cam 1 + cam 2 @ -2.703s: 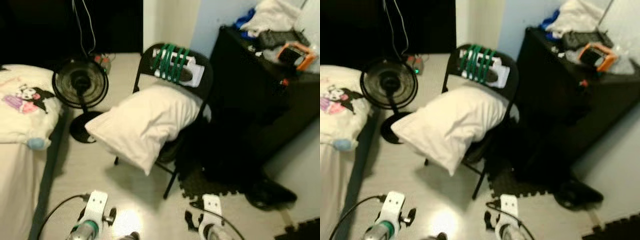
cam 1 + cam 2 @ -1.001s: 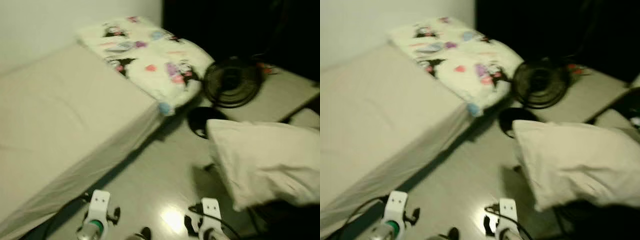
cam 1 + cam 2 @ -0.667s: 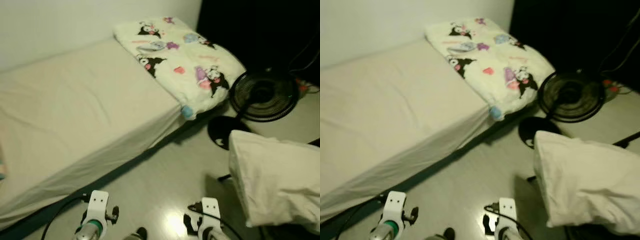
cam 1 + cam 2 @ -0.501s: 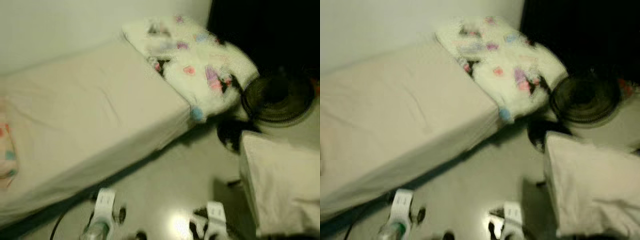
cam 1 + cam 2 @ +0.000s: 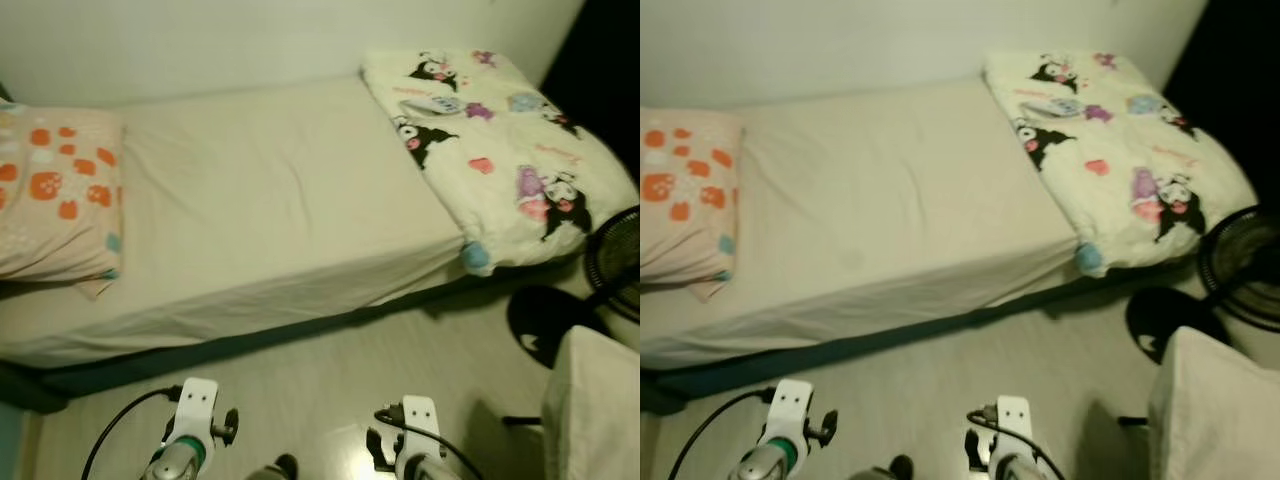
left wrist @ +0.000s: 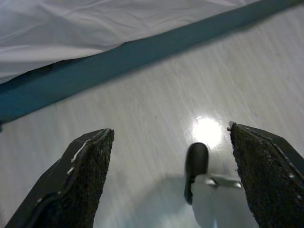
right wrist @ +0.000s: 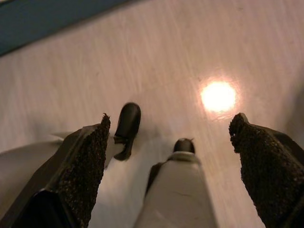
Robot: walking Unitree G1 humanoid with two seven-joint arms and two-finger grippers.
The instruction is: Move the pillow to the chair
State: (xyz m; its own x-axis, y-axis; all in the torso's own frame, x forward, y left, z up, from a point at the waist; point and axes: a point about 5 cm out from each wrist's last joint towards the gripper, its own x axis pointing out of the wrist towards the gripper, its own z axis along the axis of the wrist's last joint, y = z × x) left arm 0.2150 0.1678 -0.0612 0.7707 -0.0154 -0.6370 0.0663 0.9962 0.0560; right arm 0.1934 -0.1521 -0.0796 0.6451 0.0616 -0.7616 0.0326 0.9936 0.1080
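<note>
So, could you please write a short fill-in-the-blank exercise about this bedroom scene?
1. The pillow at the bed's left end has ____ spots.
2. The cartoon-print blanket lies at the bed's ____ end.
3. The left gripper and the right gripper both hang over the ____.

Missing words: orange; right; floor

Dim, warm-tinted room; sharp frames, lamp glare on glossy floor [image 7: 218, 96].
</note>
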